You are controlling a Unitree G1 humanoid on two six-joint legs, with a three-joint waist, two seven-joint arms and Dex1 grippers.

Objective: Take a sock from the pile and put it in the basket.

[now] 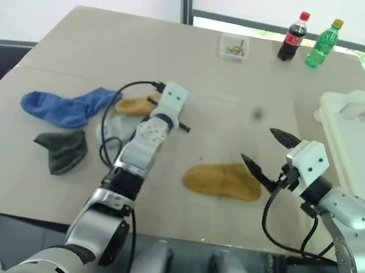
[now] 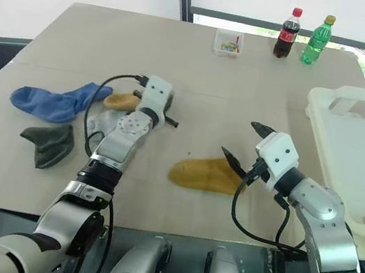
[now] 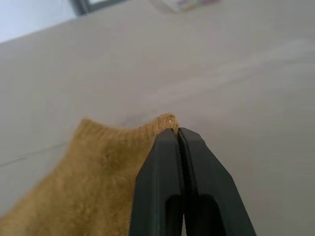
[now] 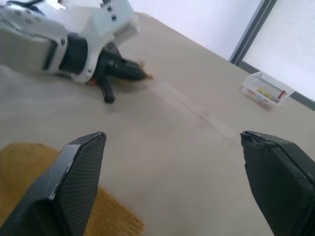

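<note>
The pile lies at the table's left: a blue sock, a dark green sock, a pale grey sock and a mustard-yellow sock. My left gripper is shut, pinching the cuff edge of that mustard-yellow sock low over the table. A second mustard-yellow sock lies flat mid-table. Just right of it, my right gripper hangs open and holds nothing. The cream-white basket stands at the table's right edge, beyond my right arm.
A small clear box with colourful bits, a cola bottle and a green bottle stand at the table's far side. A black cable loops over the pile beside my left forearm.
</note>
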